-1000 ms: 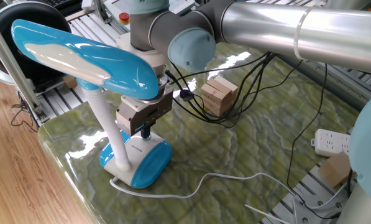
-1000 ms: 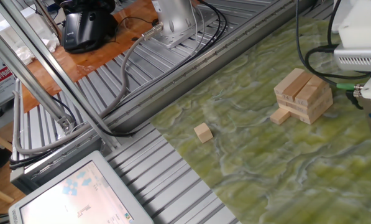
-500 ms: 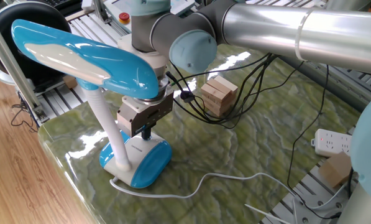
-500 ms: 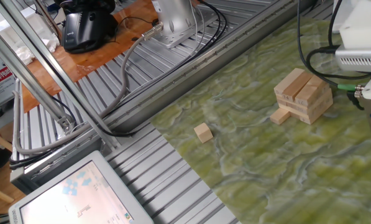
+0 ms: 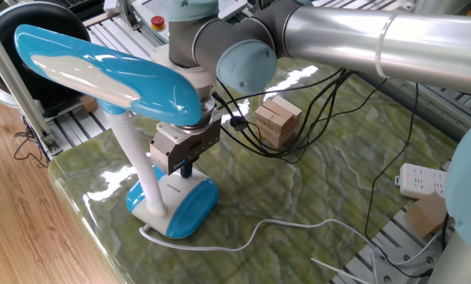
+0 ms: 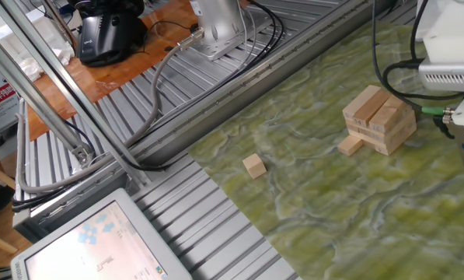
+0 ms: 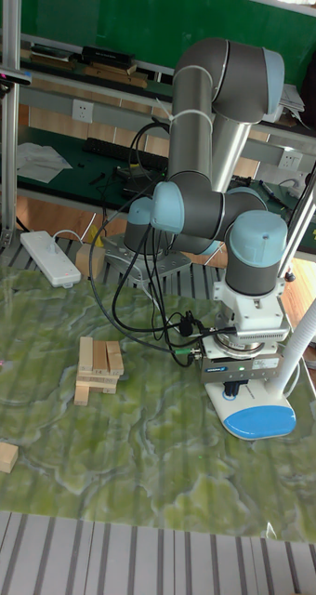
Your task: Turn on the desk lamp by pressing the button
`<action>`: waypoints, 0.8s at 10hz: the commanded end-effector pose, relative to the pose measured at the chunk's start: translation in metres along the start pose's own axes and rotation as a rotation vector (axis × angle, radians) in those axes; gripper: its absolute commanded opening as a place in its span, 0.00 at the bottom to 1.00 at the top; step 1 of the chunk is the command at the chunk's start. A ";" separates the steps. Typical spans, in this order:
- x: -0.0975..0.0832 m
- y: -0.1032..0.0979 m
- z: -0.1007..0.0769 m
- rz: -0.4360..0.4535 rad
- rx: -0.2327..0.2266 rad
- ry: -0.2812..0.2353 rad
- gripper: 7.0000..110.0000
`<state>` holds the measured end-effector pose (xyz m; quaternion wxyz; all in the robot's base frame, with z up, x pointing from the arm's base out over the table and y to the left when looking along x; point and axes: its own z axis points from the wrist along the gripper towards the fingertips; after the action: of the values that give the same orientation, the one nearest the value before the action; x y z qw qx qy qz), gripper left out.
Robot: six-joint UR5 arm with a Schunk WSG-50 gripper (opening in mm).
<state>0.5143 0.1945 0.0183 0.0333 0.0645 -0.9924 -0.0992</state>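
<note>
The desk lamp stands at the table's near-left corner, with its long blue-and-white head (image 5: pixel 101 69) on a white curved neck (image 5: pixel 136 162) above a blue-and-white base (image 5: pixel 180 207). The head does not glow. My gripper (image 5: pixel 186 167) hangs straight over the base, under the head. Its dark fingers show as one narrow stub with no gap, pointing down at the base top. In the tall fixed view the gripper (image 7: pixel 235 390) sits just behind the blue front of the base (image 7: pixel 260 420). The button is hidden beneath the fingers, and contact cannot be made out.
The lamp's white cord (image 5: pixel 259 230) trails right across the table. A stack of wooden blocks (image 5: pixel 277 120) (image 6: pixel 379 118) stands behind the gripper, and a single small block (image 6: pixel 254 166) lies apart. A white power strip (image 5: pixel 420 181) lies at the right edge. Black cables (image 5: pixel 314 118) hang from the arm.
The gripper has hardly moved over the base. The lamp has not moved and stays unlit.
</note>
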 end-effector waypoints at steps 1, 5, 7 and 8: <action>-0.001 0.003 0.000 0.006 -0.015 -0.004 0.00; -0.001 0.002 0.001 0.004 -0.015 -0.004 0.00; -0.001 0.002 0.001 0.003 -0.015 -0.003 0.00; -0.001 0.002 0.001 0.001 -0.015 -0.001 0.00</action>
<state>0.5140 0.1950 0.0163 0.0330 0.0663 -0.9921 -0.1011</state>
